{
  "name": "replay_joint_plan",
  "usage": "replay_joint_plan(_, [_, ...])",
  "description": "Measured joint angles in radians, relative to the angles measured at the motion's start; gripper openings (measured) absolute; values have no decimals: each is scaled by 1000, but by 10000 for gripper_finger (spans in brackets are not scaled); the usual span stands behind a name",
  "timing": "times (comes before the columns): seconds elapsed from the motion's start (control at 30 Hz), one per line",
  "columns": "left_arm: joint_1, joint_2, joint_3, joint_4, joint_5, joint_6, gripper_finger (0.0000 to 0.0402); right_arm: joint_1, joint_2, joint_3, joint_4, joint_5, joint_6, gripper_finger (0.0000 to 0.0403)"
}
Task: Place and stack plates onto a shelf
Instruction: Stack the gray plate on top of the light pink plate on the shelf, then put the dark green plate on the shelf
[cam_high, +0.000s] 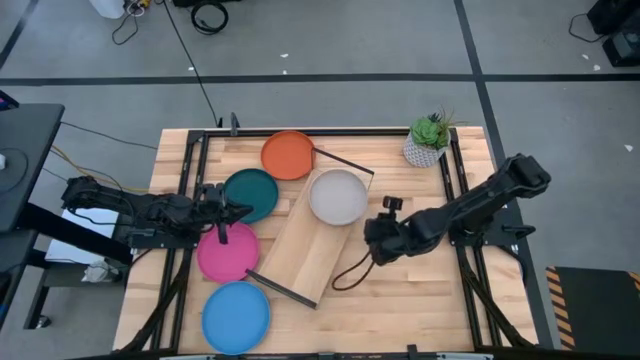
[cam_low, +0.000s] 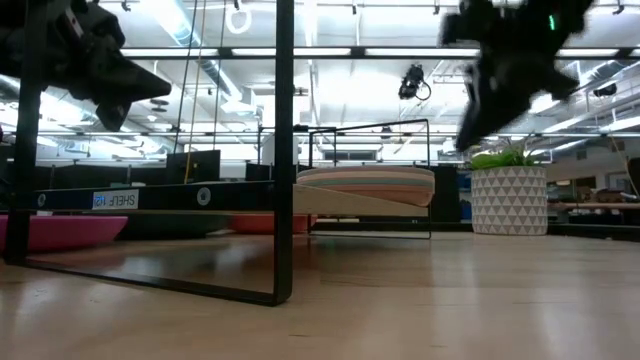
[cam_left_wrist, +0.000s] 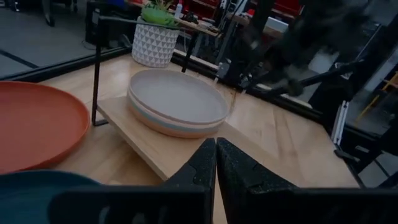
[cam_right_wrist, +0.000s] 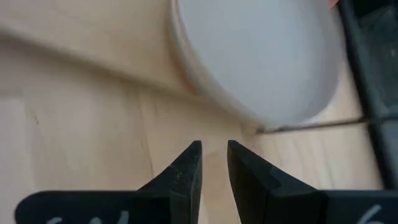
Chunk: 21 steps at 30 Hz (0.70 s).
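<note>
The shelf (cam_high: 305, 252) lies slantwise in the middle of the table. A stack of plates with the grey one on top (cam_high: 337, 195) (cam_left_wrist: 177, 99) (cam_right_wrist: 261, 56) rests on the shelf's far end. The orange plate (cam_high: 288, 155), dark teal plate (cam_high: 250, 190), pink plate (cam_high: 227, 255) and bright blue plate (cam_high: 236, 317) lie flat on the table left of the shelf. My left gripper (cam_high: 243, 208) (cam_left_wrist: 216, 149) hovers shut over the teal plate's near edge, holding nothing. My right gripper (cam_high: 368, 240) (cam_right_wrist: 213, 152) hangs above the table right of the shelf, fingers slightly apart and empty.
A potted plant in a white patterned pot (cam_high: 425, 145) (cam_low: 508, 198) stands at the far right corner. Black frame rails (cam_high: 190, 180) run along the table's left and right sides. The shelf's near half (cam_high: 295, 270) is bare wood.
</note>
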Motion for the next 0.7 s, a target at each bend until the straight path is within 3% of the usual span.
replay_joint_plan(0.17, [0, 0, -1, 86, -35, 30, 21, -42, -19, -163, 219, 77, -72, 82])
replay_joint_plan(0.33, [0, 0, -1, 149, -56, 84, 21, -119, -25, -247, 435, 76, -198, 82])
replay_joint_plan(0.53, [0, 0, -1, 139, -53, 65, 21, -190, -25, -260, 520, 12, -285, 82])
replay_joint_plan(0.7, [22, 32, 0, 90, -53, 40, 21, -172, -32, -259, 520, 16, -291, 80])
